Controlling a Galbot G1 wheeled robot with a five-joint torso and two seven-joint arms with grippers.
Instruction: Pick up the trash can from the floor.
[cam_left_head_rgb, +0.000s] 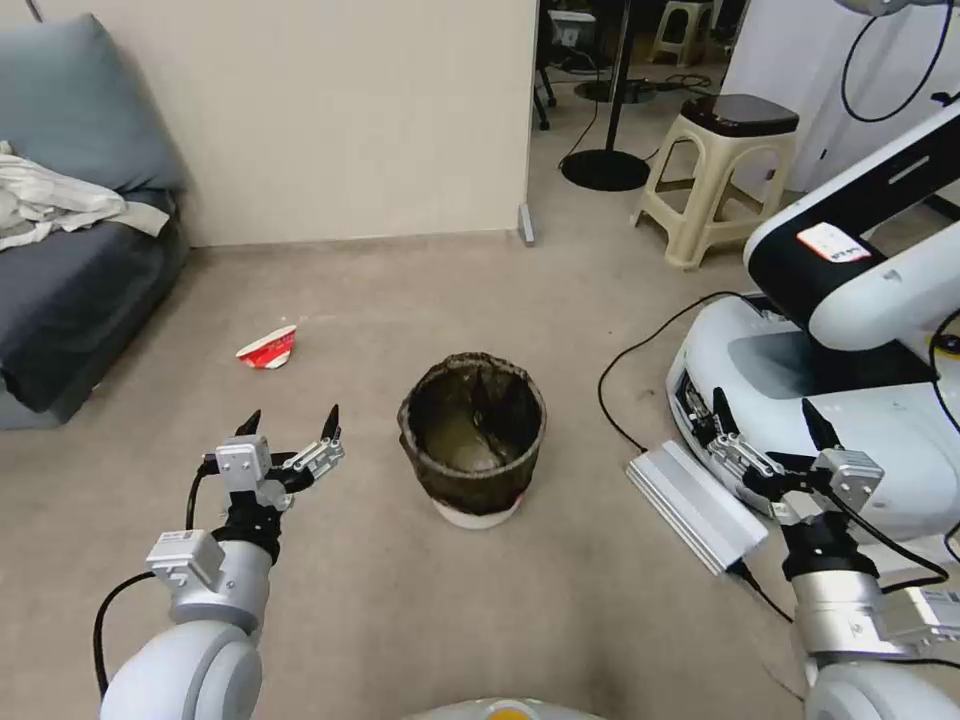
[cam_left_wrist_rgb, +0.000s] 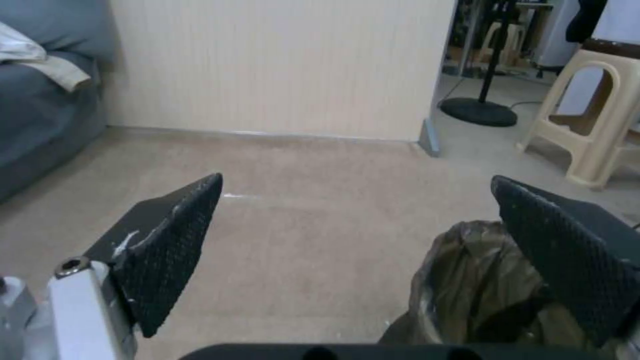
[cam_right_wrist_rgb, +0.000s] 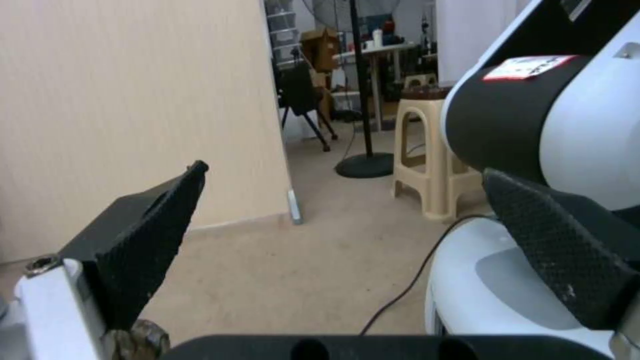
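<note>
Sitting upright on the floor, the trash can is between both arms. Left tool hovers just beside it with fingers spread wide, right tool well apart, also spread, gripping nothing.

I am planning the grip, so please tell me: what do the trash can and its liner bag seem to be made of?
The trash can looks like smooth white plastic, judging by the plain matte band showing at its base. The liner bag seems thin, translucent dark brown plastic film: it wrinkles, folds over the rim and shines slightly. Both the left gripper and right gripper are open, not touching it.
</note>
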